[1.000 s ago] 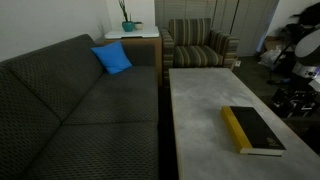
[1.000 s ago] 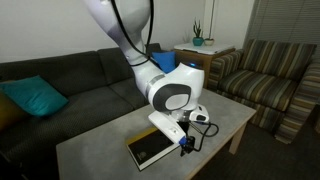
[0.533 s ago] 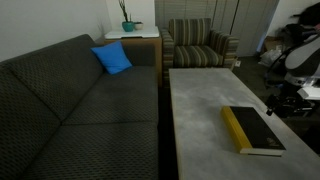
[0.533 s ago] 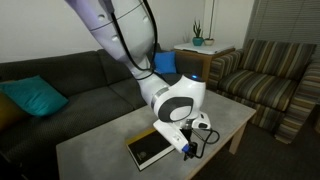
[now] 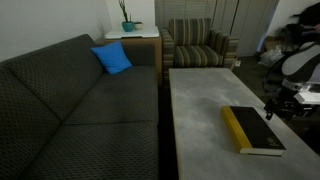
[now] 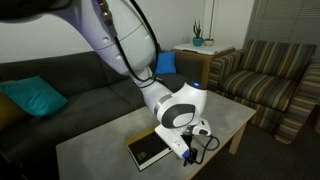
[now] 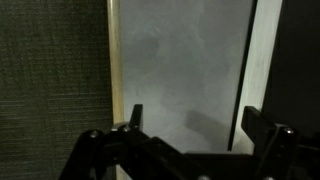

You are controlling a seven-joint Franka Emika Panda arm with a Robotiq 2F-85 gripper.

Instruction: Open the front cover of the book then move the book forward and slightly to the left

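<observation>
The book [image 5: 253, 131] lies shut and flat on the grey table [image 5: 200, 110], black front cover [image 5: 258, 129] up, yellow spine toward the sofa. It also shows in an exterior view [image 6: 148, 150]. My gripper [image 5: 272, 109] hovers at the book's far right edge and is low over that edge in an exterior view [image 6: 187, 150]. In the wrist view my gripper [image 7: 193, 125] is open and empty over bare table, with a white strip and the book's black board [image 7: 300, 70] at the right.
A dark sofa [image 5: 70, 100] with a blue cushion [image 5: 112, 58] runs along the table. A striped armchair [image 5: 198, 45] and a side table with a potted plant [image 5: 128, 24] stand behind. The table edge [image 7: 113, 60] shows in the wrist view.
The arm has come down and in toward the book's edge. The book has not moved and stays shut.
</observation>
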